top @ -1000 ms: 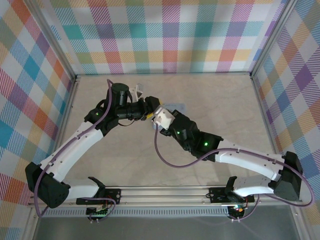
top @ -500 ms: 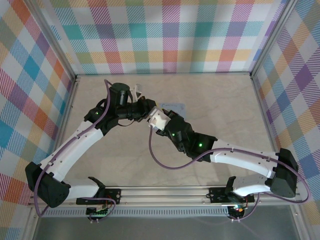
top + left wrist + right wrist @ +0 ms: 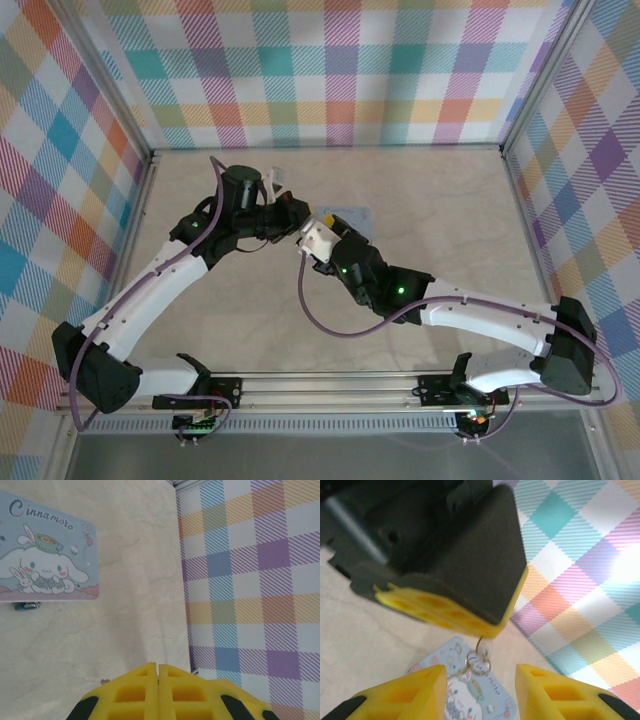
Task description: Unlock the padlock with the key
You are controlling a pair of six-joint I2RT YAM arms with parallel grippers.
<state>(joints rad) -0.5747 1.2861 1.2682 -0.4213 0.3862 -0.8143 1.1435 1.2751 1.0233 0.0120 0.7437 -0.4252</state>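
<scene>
We list the key (image 3: 483,648), nipped in the closed left gripper (image 3: 158,666) just ahead of the open right gripper (image 3: 479,674): likely light, stiff, slippery, best held by its head.

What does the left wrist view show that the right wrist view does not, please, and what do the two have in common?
Left wrist, not right wrist: the tiny bluish padlock, lying just beside the lower edge of the pastel blue-pink rectangular tin with its white cartoon figure.
Right wrist, not left wrist: the tiny thin metal key on its small rings, dangling from the shut tips of the left gripper, and the right gripper, open beneath it.
Both: the tin, the left gripper's yellow fingers, the pale marbled table and the checked wall.
</scene>
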